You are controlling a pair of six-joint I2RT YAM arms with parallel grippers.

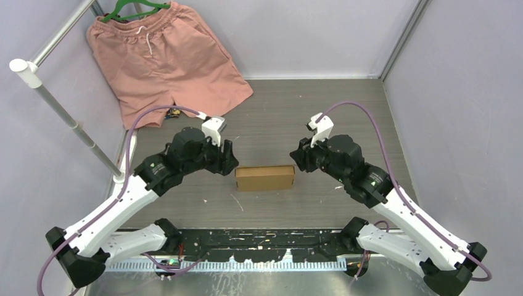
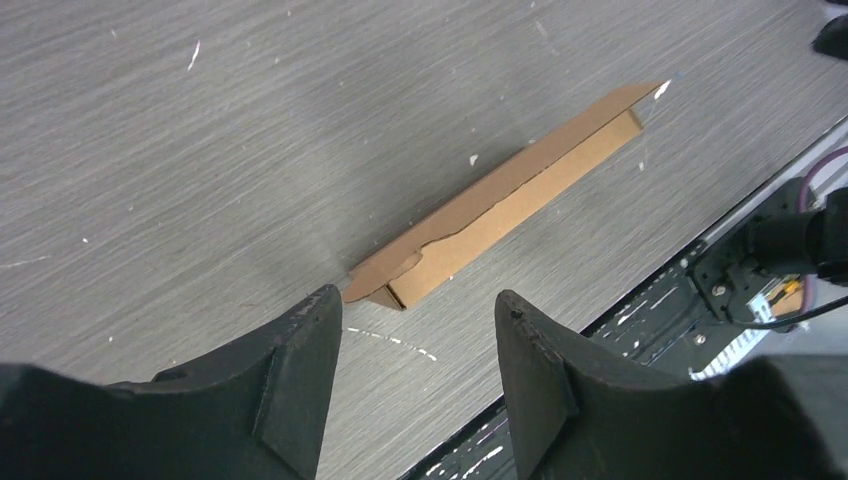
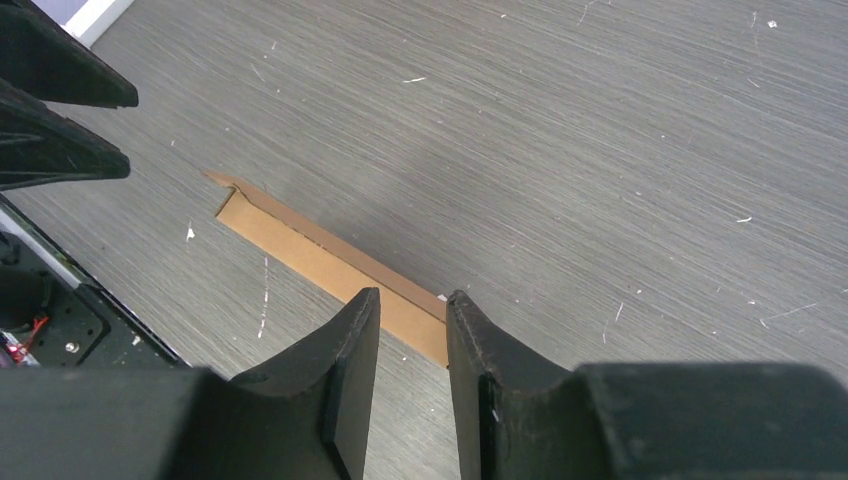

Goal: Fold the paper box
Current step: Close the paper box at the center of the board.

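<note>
Two end effectors, neither clamped: the left end effector (image 2: pixel 418 300) stands wide apart, the right end effector (image 3: pixel 412 298) narrowly apart. One paper box (image 1: pixel 265 177) lies flat on the desk (image 2: pixel 200 150) between them, just ahead of the left fingertips (image 2: pixel 315 320); the right fingers (image 3: pixel 350 350) hide its near end.

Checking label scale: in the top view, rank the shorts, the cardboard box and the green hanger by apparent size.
1. pink shorts, clearly largest.
2. paper box.
3. green hanger, but cut off at the top edge, so unsure against the box.
</note>
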